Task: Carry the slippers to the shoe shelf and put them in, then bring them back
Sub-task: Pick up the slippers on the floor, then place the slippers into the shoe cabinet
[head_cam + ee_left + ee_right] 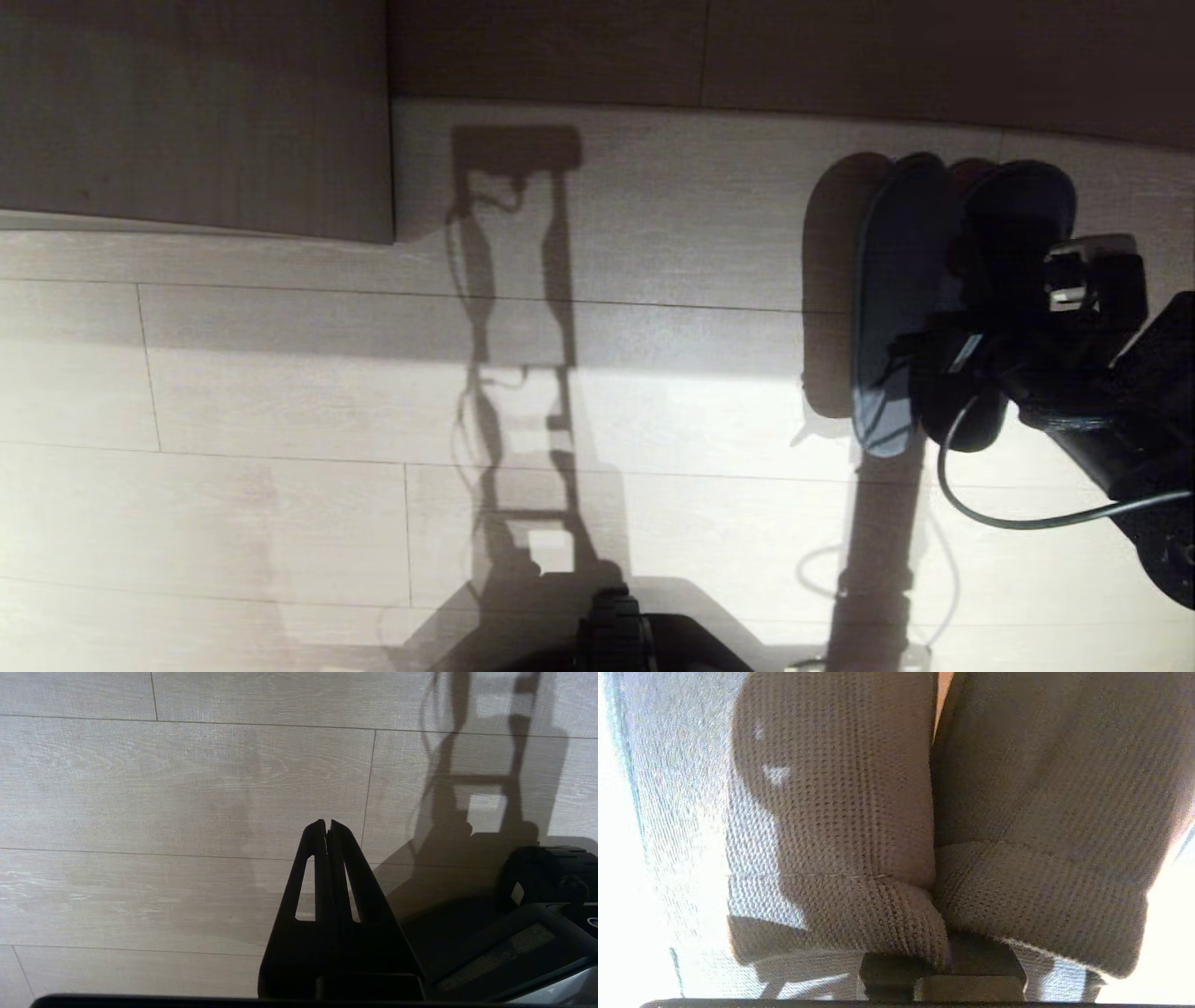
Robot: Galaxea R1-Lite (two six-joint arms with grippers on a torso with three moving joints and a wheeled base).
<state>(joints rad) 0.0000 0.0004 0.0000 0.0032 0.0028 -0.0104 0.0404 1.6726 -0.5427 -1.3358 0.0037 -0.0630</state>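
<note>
Slippers (896, 299), two, in right pincer (971, 317).

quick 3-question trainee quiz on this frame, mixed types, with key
1. True or false: the left gripper hangs shut over bare floor.
2. The right gripper is shut on: A) a cable, B) the slippers, C) nothing.
3. Fill in: in the right wrist view the two slipper straps are pressed ____.

Key: 1 true. 2 B. 3 together, side by side, with the grip at the seam where they meet.
</note>
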